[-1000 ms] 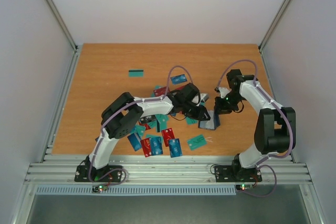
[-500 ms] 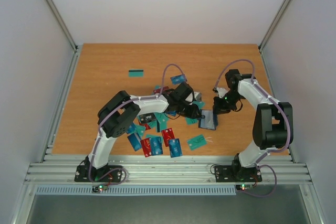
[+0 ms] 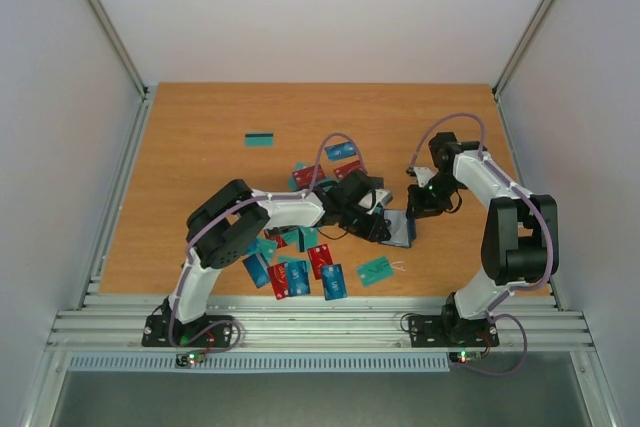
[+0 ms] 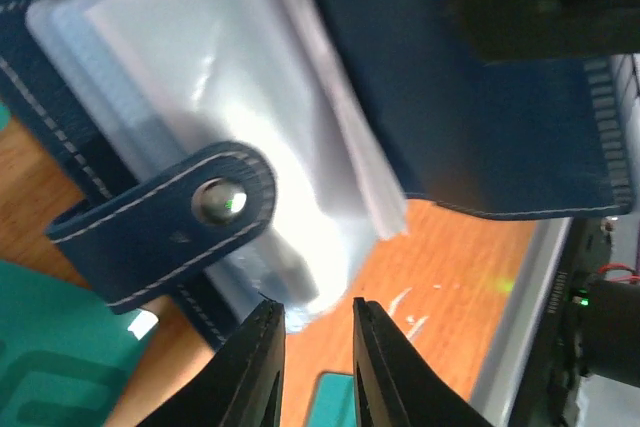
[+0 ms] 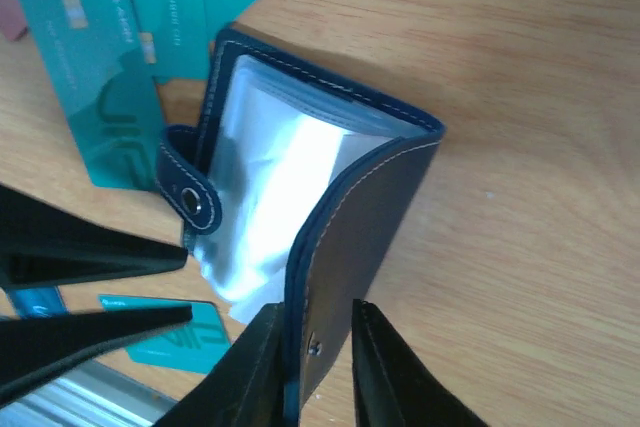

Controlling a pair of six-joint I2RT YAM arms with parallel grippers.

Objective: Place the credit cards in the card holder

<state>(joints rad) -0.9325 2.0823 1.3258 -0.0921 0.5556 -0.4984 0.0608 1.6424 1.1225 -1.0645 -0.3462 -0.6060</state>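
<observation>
The card holder [image 3: 402, 232] lies open on the table [image 3: 200, 177], a little right of the middle, between your two claws. Most of the credit cards [image 3: 300, 272] lie spread out just to its left. I can see none inside it.

Your right claw [image 5: 315, 312] has one finger on each side of the dark cover. I think this props the cover up, so the clear pockets [image 4: 230, 97] face your other claw. The fingers sit very close to the cover, but I cannot tell if they squeeze it or have let go.

Your left claw [image 4: 315, 307] points at the edge of the clear pockets, just past the clasp tab [image 4: 165, 222]. Its fingers are open only a small way. Nothing is between them, only table and a bit of green card below. My guess is that it is there to hold the pockets flat or lift one, since no card is picked up yet.

A second ago your left arm sat higher and farther back. Now it is lower and reaches in closer to the holder. A red card [image 3: 348, 169] that the arm hid now shows. The holder stood up more like a tent then and looks flatter now. Your right arm has hardly moved.
</observation>
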